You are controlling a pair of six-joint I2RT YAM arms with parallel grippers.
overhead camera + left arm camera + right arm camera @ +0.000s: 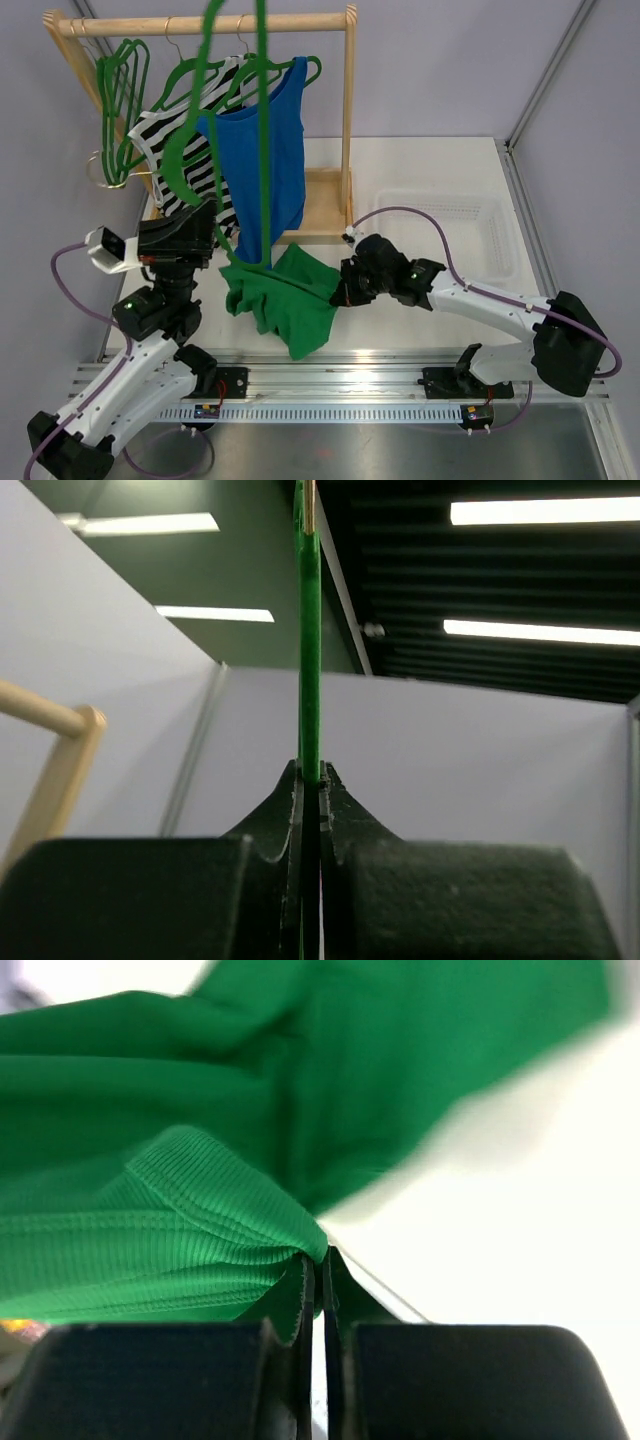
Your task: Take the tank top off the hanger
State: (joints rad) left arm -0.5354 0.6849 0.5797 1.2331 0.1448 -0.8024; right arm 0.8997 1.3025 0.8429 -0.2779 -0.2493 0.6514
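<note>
Black left tool (212,238): it stands at the near left of the worktop (420,170) and points upward. In the left wrist view (310,780) its jaws are pressed together on the thin edge of the green hanger (310,630).
Right tool (345,285): it is low over the worktop, near the middle. In the right wrist view (320,1260) its jaws are closed and pinch a ribbed hem of the green tank top (180,1190).
Green tank top (285,300): it lies crumpled on the worktop between the two tools, just in front of the rack's base. Its right edge is in the right tool, and its upper left part rises to the lower end of the green hanger. I cannot tell if it is hooked there.
Green hanger (263,120): it is raised steeply and passes above the rack's top bar, out of the top view.
Wooden rack (200,22): it stands behind and carries a blue tank top (265,150), a striped garment (190,140) and spare hangers (125,80) at its left end.
White basket (470,225): it is on the far right of the worktop, well apart from the green tank top.
</note>
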